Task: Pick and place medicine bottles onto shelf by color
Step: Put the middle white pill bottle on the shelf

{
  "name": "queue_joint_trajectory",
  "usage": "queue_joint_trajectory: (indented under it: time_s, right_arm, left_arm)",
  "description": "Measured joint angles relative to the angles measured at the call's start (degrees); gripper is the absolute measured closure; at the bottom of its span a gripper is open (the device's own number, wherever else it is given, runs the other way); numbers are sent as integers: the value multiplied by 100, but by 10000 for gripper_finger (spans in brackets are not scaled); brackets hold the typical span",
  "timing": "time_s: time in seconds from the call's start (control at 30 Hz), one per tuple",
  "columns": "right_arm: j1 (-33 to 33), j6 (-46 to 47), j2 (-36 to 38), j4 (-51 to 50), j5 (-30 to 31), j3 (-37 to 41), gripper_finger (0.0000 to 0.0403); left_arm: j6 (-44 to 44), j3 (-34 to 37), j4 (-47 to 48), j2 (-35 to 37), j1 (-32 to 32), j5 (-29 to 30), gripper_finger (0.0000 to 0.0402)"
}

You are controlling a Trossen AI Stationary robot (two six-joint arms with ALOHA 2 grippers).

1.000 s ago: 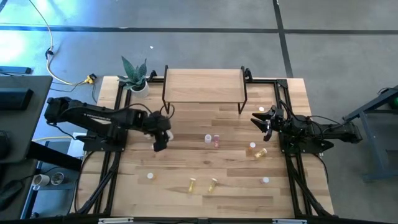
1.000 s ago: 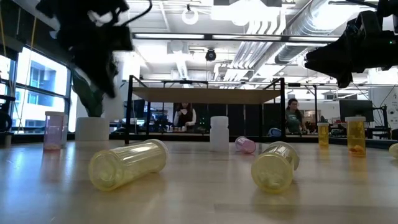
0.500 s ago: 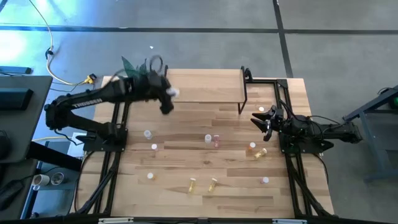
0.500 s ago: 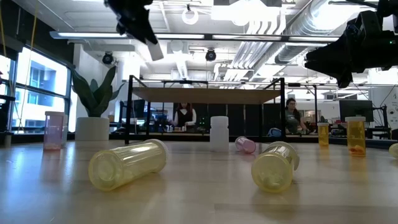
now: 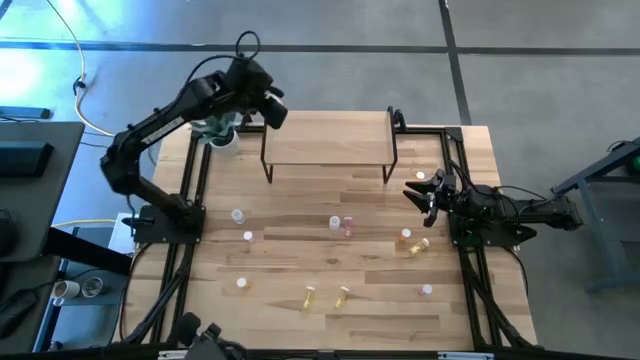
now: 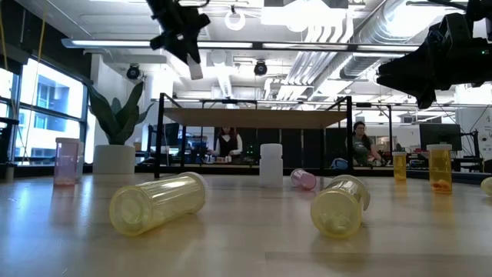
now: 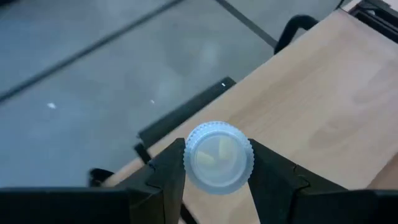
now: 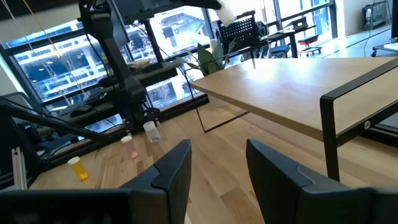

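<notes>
The left gripper [image 5: 272, 108] hangs above the shelf's [image 5: 330, 140] left back corner, its fingers closed around a white-capped medicine bottle [image 7: 218, 156] held clear of the board. The right gripper [image 5: 418, 193] waits near the table's [image 5: 480, 150] right edge, its jaws parted and holding nothing. Other bottles [image 5: 340, 225] are scattered across the tabletop, some lying on their sides.
</notes>
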State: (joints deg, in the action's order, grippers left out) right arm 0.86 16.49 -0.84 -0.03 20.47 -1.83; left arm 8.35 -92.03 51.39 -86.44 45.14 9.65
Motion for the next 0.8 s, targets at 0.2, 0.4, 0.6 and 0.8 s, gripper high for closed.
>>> queue_joint_trajectory:
  time_s: [0.2, 0.4, 0.6, 0.8]
  right_arm:
    - [0, -2, 0, 0, 0, 0, 257]
    - [0, -1, 0, 0, 0, -1, 257]
    - [0, -2, 0, 0, 0, 0, 257]
    - [0, 0, 0, 0, 0, -2, 257]
  left_arm:
    - [104, -318, 245, -586, -2, -219, 264]
    - [219, -496, 626, -1001, 0, -277, 264]
    - [397, -498, 780, -1270, 56, -251, 264]
    - [492, -498, 782, -1339, 181, -210, 265]
